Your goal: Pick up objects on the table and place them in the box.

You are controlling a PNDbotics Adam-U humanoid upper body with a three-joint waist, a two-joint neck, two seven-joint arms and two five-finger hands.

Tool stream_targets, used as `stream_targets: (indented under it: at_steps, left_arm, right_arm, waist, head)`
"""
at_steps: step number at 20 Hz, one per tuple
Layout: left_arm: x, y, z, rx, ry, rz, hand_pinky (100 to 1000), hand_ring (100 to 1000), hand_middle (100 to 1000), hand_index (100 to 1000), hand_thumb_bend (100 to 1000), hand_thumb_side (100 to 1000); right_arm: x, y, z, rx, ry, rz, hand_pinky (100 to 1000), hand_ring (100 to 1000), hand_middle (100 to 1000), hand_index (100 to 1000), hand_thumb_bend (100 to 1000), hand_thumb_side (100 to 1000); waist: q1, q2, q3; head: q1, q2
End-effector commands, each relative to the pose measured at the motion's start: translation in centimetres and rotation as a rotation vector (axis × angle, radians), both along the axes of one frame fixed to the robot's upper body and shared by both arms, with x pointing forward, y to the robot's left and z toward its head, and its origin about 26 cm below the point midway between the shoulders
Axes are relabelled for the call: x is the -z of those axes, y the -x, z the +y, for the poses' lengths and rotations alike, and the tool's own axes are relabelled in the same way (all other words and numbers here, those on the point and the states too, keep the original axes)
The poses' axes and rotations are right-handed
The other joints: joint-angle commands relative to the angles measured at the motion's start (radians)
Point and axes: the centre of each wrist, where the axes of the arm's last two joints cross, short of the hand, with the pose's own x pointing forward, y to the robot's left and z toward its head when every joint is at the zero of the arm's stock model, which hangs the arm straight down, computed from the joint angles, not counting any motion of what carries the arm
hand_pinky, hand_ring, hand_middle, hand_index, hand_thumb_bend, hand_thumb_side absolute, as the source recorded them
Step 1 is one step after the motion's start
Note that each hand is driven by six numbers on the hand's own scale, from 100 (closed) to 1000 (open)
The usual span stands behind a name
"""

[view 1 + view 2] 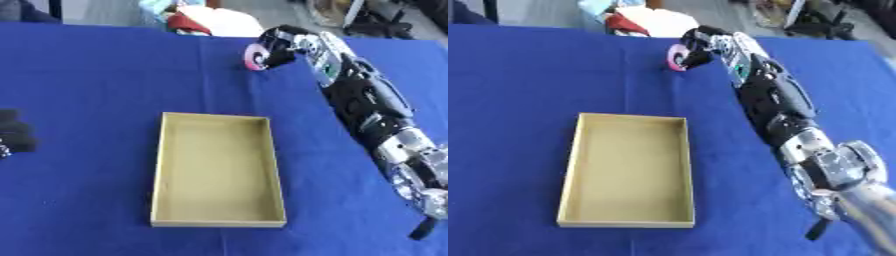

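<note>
Now the pink ring (255, 56) was clasped in the right hand's (282, 46) curled fingers at the far edge; a carry back to the empty box (218, 170) was called for next.

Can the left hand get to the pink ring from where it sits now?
Probably not easily: the left hand rests at the near left edge, while the pink ring lies far across, already at the right hand.

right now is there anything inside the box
No, the tan box shows only its bare floor, while the pink round object is held far off in the right hand, its fingers curled round it.
</note>
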Motion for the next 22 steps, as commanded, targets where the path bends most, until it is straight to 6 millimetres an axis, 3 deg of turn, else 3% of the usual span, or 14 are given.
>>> stream_targets:
  at_steps: [1, 4, 8, 11, 12, 13, 14, 17, 19, 20, 21, 22]
  left_arm:
    - [-1.0, 0.1, -0.2, 0.011, -0.003, -0.035, 736, 664, 647, 831, 100, 844]
    - [-1.0, 0.1, -0.2, 0.010, -0.005, -0.036, 736, 664, 647, 831, 100, 845]
    - [-1.0, 0.1, -0.3, 0.010, -0.006, -0.037, 737, 665, 647, 831, 100, 847]
    - [-0.9, 0.0, -0.3, 0.009, -0.007, -0.034, 738, 665, 647, 831, 100, 848]
    - [-0.9, 0.0, -0.3, 0.009, -0.007, -0.034, 738, 665, 647, 831, 100, 848]
    - [-0.9, 0.0, -0.3, 0.009, -0.007, -0.033, 738, 665, 648, 831, 100, 848]
    - [-0.9, 0.0, -0.3, 0.009, -0.006, -0.032, 738, 665, 648, 831, 100, 849]
    - [-0.8, 0.0, -0.2, 0.006, -0.005, -0.029, 738, 665, 648, 830, 100, 847]
    - [-0.8, 0.0, -0.1, 0.003, -0.004, -0.027, 739, 665, 648, 830, 100, 846]
    - [-0.8, 0.0, -0.1, 0.002, -0.003, -0.026, 739, 666, 648, 830, 100, 845]
    - [-0.7, 0.0, -0.1, 0.001, -0.002, -0.025, 739, 666, 648, 830, 100, 845]
    - [-0.7, 0.0, 0.0, 0.000, -0.002, -0.024, 739, 666, 648, 830, 100, 845]
  right_arm:
    - [-0.9, 0.0, -0.2, 0.007, 0.022, -0.019, 730, 793, 774, 905, 100, 505]
    - [-0.4, 0.0, 0.0, 0.009, 0.029, -0.019, 726, 787, 768, 878, 100, 451]
    - [-0.2, 0.0, 0.1, 0.020, 0.049, -0.063, 714, 764, 741, 756, 100, 239]
    - [-0.6, 0.1, 0.2, 0.028, 0.075, -0.143, 699, 740, 694, 555, 100, 224]
    - [-0.6, 0.1, 0.2, 0.029, 0.081, -0.166, 699, 740, 694, 555, 100, 224]
    - [-0.9, 0.1, 0.3, 0.029, 0.084, -0.201, 681, 712, 637, 409, 100, 207]
    - [-1.1, 0.2, 0.3, 0.028, 0.087, -0.238, 668, 689, 601, 341, 100, 198]
    - [-1.8, 0.3, 0.4, 0.015, 0.086, -0.347, 642, 633, 522, 252, 100, 181]
    - [-2.7, 0.5, 0.6, -0.013, 0.081, -0.416, 634, 617, 499, 239, 100, 173]
    - [-3.2, 0.6, 0.7, -0.034, 0.079, -0.446, 634, 614, 494, 234, 100, 241]
    - [-3.8, 0.7, 1.0, -0.062, 0.081, -0.475, 634, 613, 493, 232, 100, 163]
    - [-4.3, 0.9, 1.1, -0.086, 0.084, -0.494, 635, 613, 493, 232, 100, 162]
  waist:
    - [0.005, -0.013, 0.003]
    - [0.005, -0.009, 0.003]
    - [0.004, -0.006, 0.004]
    - [0.003, -0.006, 0.002]
    - [0.003, -0.006, 0.001]
    - [0.003, -0.007, -0.001]
    - [0.003, -0.007, -0.002]
    - [0.003, -0.011, -0.007]
    - [0.004, -0.015, -0.012]
    - [0.004, -0.016, -0.015]
    - [0.004, -0.018, -0.018]
    - [0.004, -0.019, -0.020]
  head:
    - [-0.006, -0.016]
    - [-0.009, -0.018]
    - [-0.012, -0.019]
    - [-0.012, -0.019]
    - [-0.012, -0.019]
    - [-0.012, -0.019]
    - [-0.012, -0.019]
    - [-0.012, -0.017]
    - [-0.010, -0.014]
    - [-0.009, -0.012]
    - [-0.008, -0.010]
    - [-0.007, -0.009]
